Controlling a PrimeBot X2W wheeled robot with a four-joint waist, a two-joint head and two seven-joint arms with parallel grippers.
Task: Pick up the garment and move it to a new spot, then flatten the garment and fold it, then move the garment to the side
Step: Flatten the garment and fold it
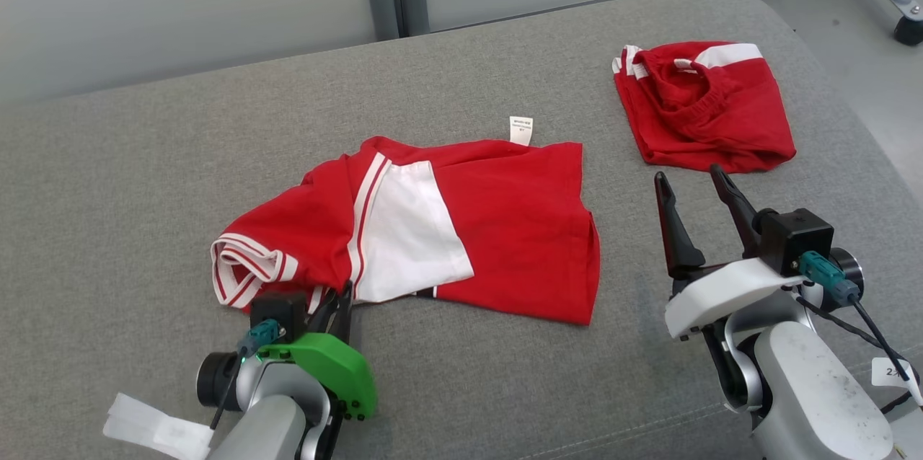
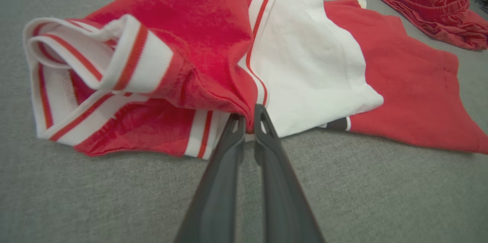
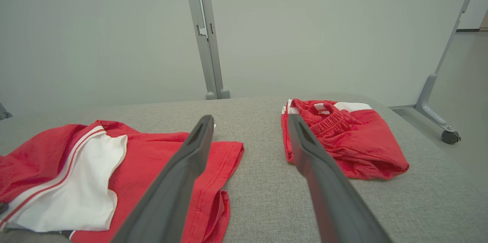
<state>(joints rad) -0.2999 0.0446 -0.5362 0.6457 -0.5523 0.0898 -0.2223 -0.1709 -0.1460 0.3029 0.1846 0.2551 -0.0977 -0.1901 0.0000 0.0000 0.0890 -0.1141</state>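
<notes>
The red-and-white shirt [image 1: 505, 215] lies rumpled in the middle of the grey surface [image 1: 144, 179], one striped sleeve bunched at its left. The left end effector [image 2: 249, 119] is clenched on the shirt's near edge, where the white panel meets the red. The right end effector [image 1: 689, 173] hangs released above the surface, between the shirt and a folded pair of red shorts [image 1: 707, 114] at the far right. This looks like the flattening. Next, I'd say, the left arm must draw the held cloth over to the left so it spreads flat, with the right staying open and idle.
</notes>
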